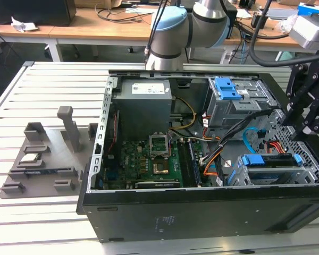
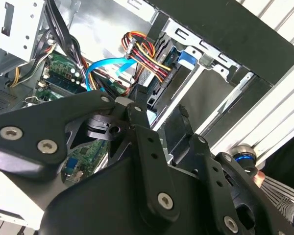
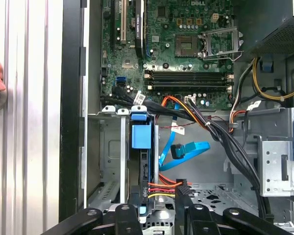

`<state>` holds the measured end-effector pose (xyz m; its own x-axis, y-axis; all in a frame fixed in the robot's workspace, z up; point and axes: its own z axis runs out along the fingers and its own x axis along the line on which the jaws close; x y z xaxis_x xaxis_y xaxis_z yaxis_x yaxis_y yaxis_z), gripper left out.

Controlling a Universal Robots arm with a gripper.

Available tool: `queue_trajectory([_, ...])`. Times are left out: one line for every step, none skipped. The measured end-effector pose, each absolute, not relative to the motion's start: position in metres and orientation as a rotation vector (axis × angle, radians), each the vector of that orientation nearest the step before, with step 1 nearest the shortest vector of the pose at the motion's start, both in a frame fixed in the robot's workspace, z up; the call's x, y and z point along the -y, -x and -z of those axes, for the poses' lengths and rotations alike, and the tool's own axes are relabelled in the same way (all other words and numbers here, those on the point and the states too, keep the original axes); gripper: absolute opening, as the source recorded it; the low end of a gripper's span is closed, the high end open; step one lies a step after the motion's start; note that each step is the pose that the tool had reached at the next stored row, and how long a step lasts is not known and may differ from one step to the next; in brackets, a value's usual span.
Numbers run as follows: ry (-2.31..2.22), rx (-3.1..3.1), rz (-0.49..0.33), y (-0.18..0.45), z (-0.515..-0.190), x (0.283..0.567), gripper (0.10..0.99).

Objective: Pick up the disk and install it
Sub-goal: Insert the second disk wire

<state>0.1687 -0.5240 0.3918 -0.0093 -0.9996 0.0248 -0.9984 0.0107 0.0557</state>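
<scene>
The black gripper (image 1: 307,114) hovers above the open black computer case (image 1: 202,212); the blue-framed silver disk (image 3: 141,161) sits in its bay; whether the fingers are parted I cannot tell.

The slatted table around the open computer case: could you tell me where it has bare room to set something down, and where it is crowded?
In the exterior view, the slatted table is bare behind the grey fixture tray, along that view's left edge, and in front of the computer case. Inside the case it is crowded: motherboard, loose cables and drive cage.
</scene>
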Motion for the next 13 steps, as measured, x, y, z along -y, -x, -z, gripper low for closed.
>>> queue_trajectory([-2.17,2.192,0.034,-0.167,-0.392,0.524,0.42])
queue_trajectory([-2.17,2.192,0.034,-0.166,-0.392,0.524,0.42])
queue_trajectory([-2.17,2.192,0.034,-0.164,-0.392,0.524,0.42])
queue_trajectory([-2.17,2.192,0.034,-0.163,-0.392,0.524,0.42])
queue_trajectory([-2.17,2.192,0.034,-0.162,-0.392,0.524,0.42])
queue_trajectory([-2.17,2.192,0.034,-0.161,-0.392,0.524,0.42])
queue_trajectory([-2.17,2.192,0.034,-0.16,-0.392,0.524,0.42])
queue_trajectory([-2.17,2.192,0.034,-0.159,-0.392,0.524,0.42])
queue_trajectory([-2.17,2.192,0.034,-0.158,-0.392,0.524,0.42])
queue_trajectory([-2.17,2.192,0.034,-0.157,-0.392,0.524,0.42])
queue_trajectory([-2.17,2.192,0.034,-0.156,-0.392,0.524,0.42])
queue_trajectory([-2.17,2.192,0.034,-0.155,-0.392,0.524,0.42])
queue_trajectory([-2.17,2.192,0.034,-0.154,-0.392,0.524,0.42])
